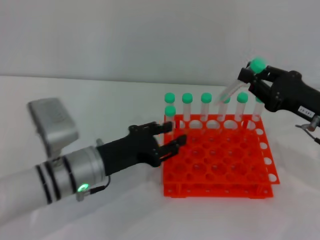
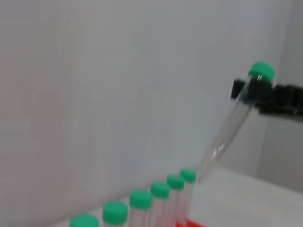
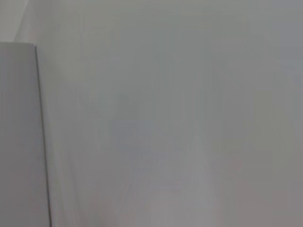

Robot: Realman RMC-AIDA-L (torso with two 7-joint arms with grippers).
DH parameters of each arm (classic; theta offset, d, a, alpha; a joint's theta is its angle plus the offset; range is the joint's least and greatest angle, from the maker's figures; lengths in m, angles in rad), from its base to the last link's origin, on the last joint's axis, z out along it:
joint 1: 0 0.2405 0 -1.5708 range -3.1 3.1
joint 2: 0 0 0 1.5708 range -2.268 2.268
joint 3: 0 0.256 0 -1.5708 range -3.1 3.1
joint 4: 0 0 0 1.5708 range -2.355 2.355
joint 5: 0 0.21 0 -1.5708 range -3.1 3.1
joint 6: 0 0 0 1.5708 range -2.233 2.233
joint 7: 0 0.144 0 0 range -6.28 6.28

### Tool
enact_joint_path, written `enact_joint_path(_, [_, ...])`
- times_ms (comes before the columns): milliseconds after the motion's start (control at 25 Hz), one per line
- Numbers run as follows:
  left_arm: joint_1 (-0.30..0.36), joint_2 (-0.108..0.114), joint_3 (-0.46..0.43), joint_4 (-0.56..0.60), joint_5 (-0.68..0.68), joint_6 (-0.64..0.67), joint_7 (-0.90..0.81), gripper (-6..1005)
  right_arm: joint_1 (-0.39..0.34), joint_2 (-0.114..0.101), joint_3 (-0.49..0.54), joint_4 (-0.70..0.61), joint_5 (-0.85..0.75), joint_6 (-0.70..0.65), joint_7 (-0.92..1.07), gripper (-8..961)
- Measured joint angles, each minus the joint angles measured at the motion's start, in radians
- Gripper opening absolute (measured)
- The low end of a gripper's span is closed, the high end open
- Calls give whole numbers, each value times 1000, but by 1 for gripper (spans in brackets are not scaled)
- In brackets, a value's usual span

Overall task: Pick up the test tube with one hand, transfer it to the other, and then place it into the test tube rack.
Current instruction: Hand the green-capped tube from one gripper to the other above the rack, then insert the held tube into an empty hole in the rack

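- The right gripper [image 1: 251, 75], above the rack's far right corner, is clamped on the test tube [image 1: 235, 86] just under its green cap; the tube hangs tilted, its lower end over the rack's far row.
- The left gripper [image 1: 172, 136] hovers with fingers apart at the orange rack's [image 1: 220, 165] far-left side, beside one racked tube.
- Seven other green-capped tubes [image 1: 187, 107] stand in the rack.
- The counter [image 1: 90, 105] is white; a pale wall [image 1: 150, 35] rises behind.
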Motion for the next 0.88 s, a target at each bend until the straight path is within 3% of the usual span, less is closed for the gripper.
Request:
enact_joint_path(440, [245, -2, 4, -46, -430, 274, 324, 549, 25, 7, 0, -7, -13, 62, -2, 206])
enact_joint_path(680, [284, 4, -1, -253, -665, 486, 414, 579, 30, 22, -5, -21, -47, 75, -5, 206])
enact_joint_path(880, [331, 2, -1, -343, -772, 536, 496, 671, 66, 41, -7, -42, -134, 131, -1, 206])
